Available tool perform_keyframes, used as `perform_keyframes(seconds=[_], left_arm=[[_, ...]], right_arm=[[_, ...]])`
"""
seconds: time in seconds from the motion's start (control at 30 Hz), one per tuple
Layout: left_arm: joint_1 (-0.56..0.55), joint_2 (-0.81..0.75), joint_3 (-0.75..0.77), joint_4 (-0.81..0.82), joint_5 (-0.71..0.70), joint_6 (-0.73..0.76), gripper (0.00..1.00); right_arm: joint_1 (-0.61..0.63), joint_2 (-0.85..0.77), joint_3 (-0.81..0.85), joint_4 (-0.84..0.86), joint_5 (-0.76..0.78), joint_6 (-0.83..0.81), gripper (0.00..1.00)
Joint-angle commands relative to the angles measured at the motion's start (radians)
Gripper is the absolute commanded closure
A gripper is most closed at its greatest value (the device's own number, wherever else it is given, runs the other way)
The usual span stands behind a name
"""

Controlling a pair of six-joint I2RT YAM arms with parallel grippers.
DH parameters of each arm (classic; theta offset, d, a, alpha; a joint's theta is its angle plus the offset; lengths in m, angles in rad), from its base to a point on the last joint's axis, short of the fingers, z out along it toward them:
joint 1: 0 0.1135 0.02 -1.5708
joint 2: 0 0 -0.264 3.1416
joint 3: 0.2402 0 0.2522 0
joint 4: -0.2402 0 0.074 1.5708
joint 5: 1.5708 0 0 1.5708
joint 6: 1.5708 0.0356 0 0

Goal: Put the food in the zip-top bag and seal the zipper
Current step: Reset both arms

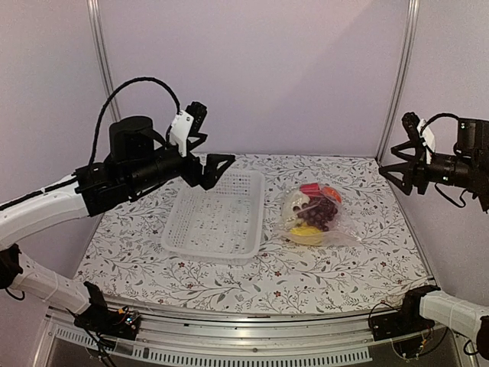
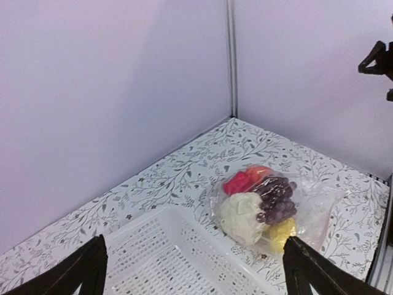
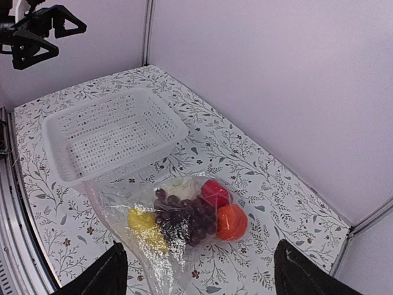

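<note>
Enclosing lumpy food [image 3: 190, 218]: bag [image 3: 113, 206] (crinkly, clear).

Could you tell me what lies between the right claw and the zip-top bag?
Only bare floral table separates the right claw from the zip-top bag; top external view shows it.

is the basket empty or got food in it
Empty: the basket shows only bare mesh, and the food lies inside the clear bag beside it.
</note>
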Motion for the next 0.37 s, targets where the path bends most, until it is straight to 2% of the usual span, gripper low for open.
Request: perform_keyframes(seconds=[0.0, 0.13, 0.23, 0.33], left_arm=[[0.079, -0.042, 0.027, -0.294, -0.270, -0.078, 0.00], [0.149, -0.113, -0.083, -0.216, -0.382, -0.067, 0.00], [0.206, -0.171, -0.194, -0.122, -0.385, -0.069, 0.00], [0.255, -0.205, -0.259, -0.069, -0.349, -0.092, 0.00]], right_arm=[[-0.029, -0.007, -0.070, 0.233, 0.115, 0.266, 0.02], [-0.034, -0.034, -0.148, 0.370, 0.210, 0.389, 0.01], [-0.038, -0.050, -0.207, 0.430, 0.294, 0.421, 0.01], [-0.053, -0.094, -0.310, 0.495, 0.253, 0.421, 0.01]])
